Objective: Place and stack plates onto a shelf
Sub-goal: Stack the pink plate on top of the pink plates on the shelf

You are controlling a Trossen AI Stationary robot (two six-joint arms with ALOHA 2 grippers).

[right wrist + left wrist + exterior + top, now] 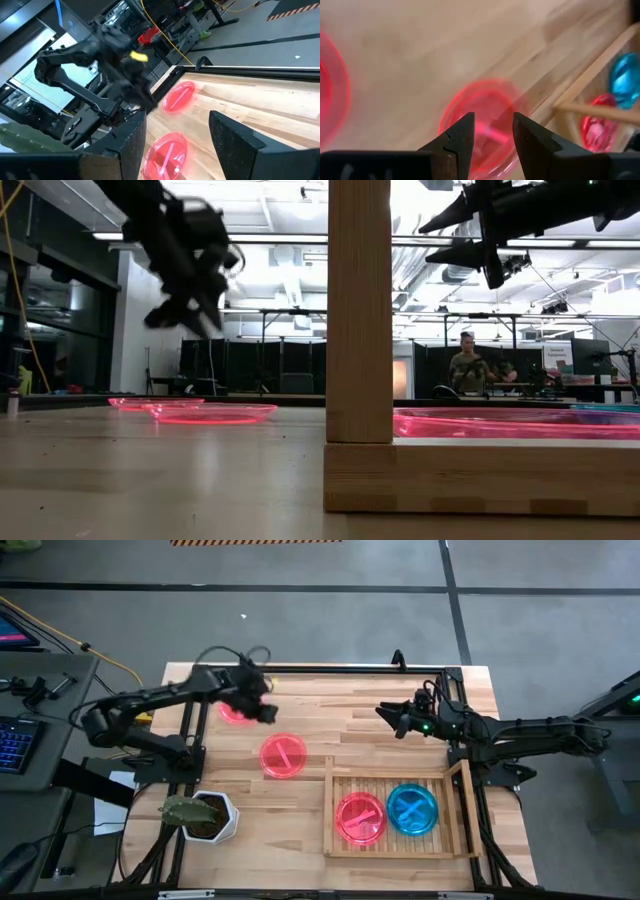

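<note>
Shelf (360, 380) post nearest; wood table (330, 710) (lit workshop behind).

Two plates (387, 812) side by side in shelf (331, 814), two plates (283, 755) on table (380, 740)

two pink plates (283, 755) on table, pink and blue plates (412, 809) flat in shelf (397, 849)

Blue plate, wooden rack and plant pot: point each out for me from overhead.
Blue plate (412, 809), high view, on its centre bar.
Wooden rack (329, 810), high view, on its left rim.
Plant pot (229, 817), high view, on its white wall.
</note>
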